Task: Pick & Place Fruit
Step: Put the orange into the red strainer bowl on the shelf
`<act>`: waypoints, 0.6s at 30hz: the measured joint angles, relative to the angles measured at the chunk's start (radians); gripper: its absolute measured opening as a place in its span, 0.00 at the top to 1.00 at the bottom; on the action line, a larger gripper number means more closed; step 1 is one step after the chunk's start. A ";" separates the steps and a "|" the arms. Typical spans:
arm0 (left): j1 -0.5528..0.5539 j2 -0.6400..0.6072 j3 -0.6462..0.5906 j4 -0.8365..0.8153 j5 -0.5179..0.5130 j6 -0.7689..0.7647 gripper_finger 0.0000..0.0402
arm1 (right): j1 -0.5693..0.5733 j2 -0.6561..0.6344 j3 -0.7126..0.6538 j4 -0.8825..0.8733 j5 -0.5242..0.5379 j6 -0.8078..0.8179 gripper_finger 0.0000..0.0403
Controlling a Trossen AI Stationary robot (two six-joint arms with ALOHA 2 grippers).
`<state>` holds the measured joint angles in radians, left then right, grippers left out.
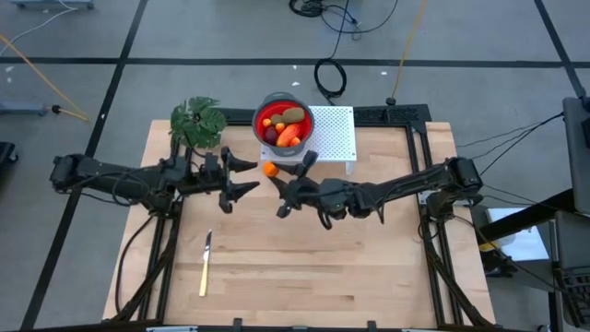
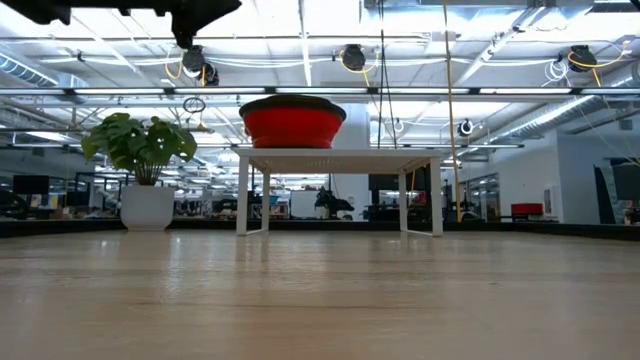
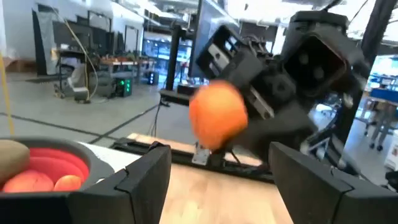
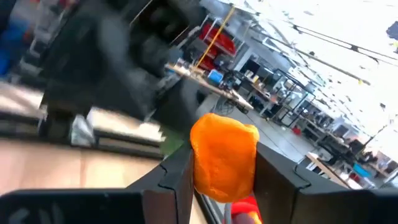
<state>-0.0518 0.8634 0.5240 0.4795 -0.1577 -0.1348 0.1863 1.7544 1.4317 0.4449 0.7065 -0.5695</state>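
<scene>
A small orange fruit [image 1: 270, 169] hangs above the table's middle, just in front of the red bowl [image 1: 262, 138]. The bowl stands on a white perforated stand [image 1: 336, 134] and holds more fruit: an olive-brown oval [image 1: 293, 115], a red-orange piece [image 1: 290, 137] and a dark red ball [image 1: 270, 135]. My right gripper [image 1: 277, 173] is shut on the orange fruit [image 4: 224, 155]. My left gripper [image 1: 249, 175] stands open just left of it, its fingers [image 3: 146, 180] spread wide and clear of the fruit [image 3: 217, 115]. My right gripper pinches the small orange fruit between its two fingers, one on each opposite side [image 4: 198, 163]. The fingers come level from the table's right. The fruit is lifted clear of the table, beside the bowl's near side.
A green leafy plant [image 1: 198, 122] stands at the far left, beside the bowl. A slim pale knife [image 1: 206, 264] lies on the wooden table [image 1: 369, 267] at the near left. The near half of the table shows bare wood.
</scene>
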 joint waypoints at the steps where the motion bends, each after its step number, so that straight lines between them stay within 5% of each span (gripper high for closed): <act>1: 0.003 0.004 0.010 -0.018 0.000 0.001 0.33 | 0.004 0.002 -0.001 -0.006 0.000 -0.019 0.70; 18: 0.019 0.134 0.167 -0.111 0.064 -0.030 0.32 | 0.036 0.006 -0.002 -0.065 0.053 -0.090 0.70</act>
<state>-0.0330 0.9977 0.6911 0.3690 -0.0933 -0.1647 0.2224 1.7607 1.4300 0.3795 0.7590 -0.6598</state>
